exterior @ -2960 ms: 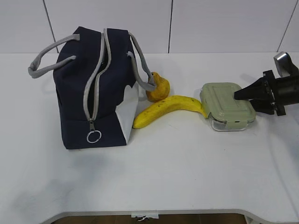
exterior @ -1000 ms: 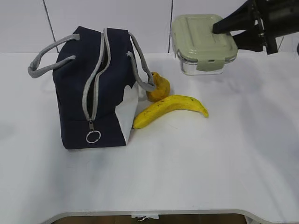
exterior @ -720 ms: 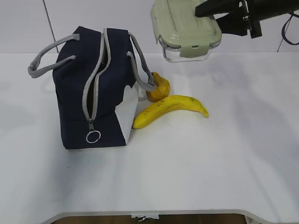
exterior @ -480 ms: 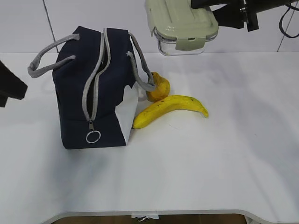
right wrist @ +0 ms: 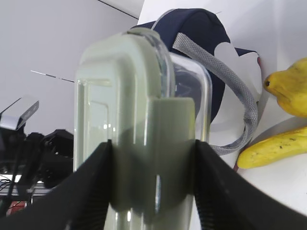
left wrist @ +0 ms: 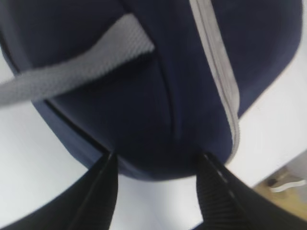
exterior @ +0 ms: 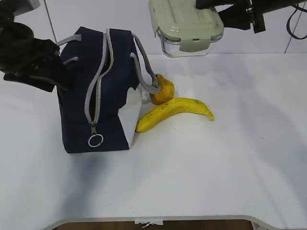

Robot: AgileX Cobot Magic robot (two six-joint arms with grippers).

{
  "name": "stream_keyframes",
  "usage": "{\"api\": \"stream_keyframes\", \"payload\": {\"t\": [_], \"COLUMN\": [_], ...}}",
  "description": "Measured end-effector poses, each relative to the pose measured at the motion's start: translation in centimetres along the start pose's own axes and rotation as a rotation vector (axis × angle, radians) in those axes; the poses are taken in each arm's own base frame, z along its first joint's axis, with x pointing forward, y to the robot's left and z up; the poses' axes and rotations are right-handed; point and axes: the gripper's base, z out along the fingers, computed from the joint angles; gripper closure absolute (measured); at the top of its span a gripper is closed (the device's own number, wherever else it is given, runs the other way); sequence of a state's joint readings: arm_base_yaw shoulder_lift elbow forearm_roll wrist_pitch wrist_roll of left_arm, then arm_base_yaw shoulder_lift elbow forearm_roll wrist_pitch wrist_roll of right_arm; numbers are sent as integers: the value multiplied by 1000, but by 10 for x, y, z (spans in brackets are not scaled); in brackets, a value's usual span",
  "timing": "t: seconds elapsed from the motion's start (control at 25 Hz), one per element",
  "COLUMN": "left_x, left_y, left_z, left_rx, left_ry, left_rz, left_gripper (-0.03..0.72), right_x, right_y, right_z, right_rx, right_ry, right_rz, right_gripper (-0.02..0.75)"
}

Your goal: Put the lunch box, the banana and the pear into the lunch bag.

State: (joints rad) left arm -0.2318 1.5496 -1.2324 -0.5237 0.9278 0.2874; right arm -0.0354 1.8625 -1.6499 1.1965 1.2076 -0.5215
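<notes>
We see the right tool (exterior: pixel 218 12) clenched on the lunch box (exterior: pixel 186 26), its two dark fingers (right wrist: pixel 86 191) pinching the box's edge, one of them over the top of the sage-green lid, and the box hangs in the air above the worktop (exterior: pixel 216 163), up and to the right of the lunch bag (exterior: pixel 98 91). The navy bag stands upright on the worktop with its grey zipper (exterior: pixel 96 96) running down the near end to a ring pull (exterior: pixel 96 140). The left tool (exterior: pixel 48 72) sits at the bag's far left side by one grey handle (exterior: pixel 67 44); in the left wrist view its fingers (left wrist: pixel 103 191) stand spread on either side of the bag's rounded edge, released and gripping nothing. The pear (exterior: pixel 162 89) rests on the worktop just beside the bag's right side, partly behind the other handle (exterior: pixel 144 64). The banana (exterior: pixel 173 112) lies in front of the pear, one end touching or nearly touching the bag's white corner panel (exterior: pixel 130 117).
</notes>
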Motion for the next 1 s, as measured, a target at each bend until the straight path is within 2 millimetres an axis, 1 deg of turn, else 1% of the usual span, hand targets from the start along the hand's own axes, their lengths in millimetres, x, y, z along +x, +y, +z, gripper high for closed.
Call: {"api": "stream_keyframes", "payload": {"t": [0.04, 0.2, 0.28, 0.32, 0.36, 0.44, 0.48, 0.52, 0.56, 0.72, 0.8, 0.84, 0.88, 0.92, 1.0], "left_x": [-3, -17, -23, -25, -26, -28, -28, -29, -30, -35, -38, -38, -38, -38, -38], "left_y": [-1, -5, -4, -2, -1, 0, 0, -1, -1, -5, -9, -11, -12, -12, -14], "left_z": [6, 15, 21, 24, 26, 28, 28, 27, 26, 17, 9, 5, 3, 1, -2], "left_rx": [-13, -51, -58, -61, -64, -68, -69, -69, -71, -72, -71, -70, -70, -69, -62], "left_ry": [5, -23, -30, -29, -27, -20, -15, -11, -6, -8, -25, -35, -39, -44, -52], "left_rz": [21, 74, 77, 78, 79, 83, 85, 90, 95, 118, 129, 133, 135, 136, 132], "left_gripper": [286, 286, 307, 340, 402, 579, 627, 660, 676, 686, 687, 687, 687, 687, 688], "right_x": [0, 1, 1, 1, 1, 1, 1, 1, 1, 2, 6, 9, 9, 14, 18], "right_y": [0, 1, 1, 1, 1, 1, 1, 1, 2, 8, 14, 20, 20, 29, 38], "right_z": [0, 2, 2, 2, 2, 2, 2, 2, 2, 8, 18, 25, 25, 37, 51], "right_rx": [0, -3, -3, -3, -3, -3, -3, -3, -7, -32, -45, -58, -58, -75, -76], "right_ry": [0, 5, 5, 5, 5, 6, 6, 6, 4, 10, 32, 51, 51, 78, 75], "right_rz": [1, 4, 6, 6, 13, 19, 20, 22, 23, 23, 12, 3, 3, -2, -5], "right_gripper": [363, 364, 363, 364, 363, 363, 364, 364, 364, 364, 364, 364, 364, 364, 364]}}
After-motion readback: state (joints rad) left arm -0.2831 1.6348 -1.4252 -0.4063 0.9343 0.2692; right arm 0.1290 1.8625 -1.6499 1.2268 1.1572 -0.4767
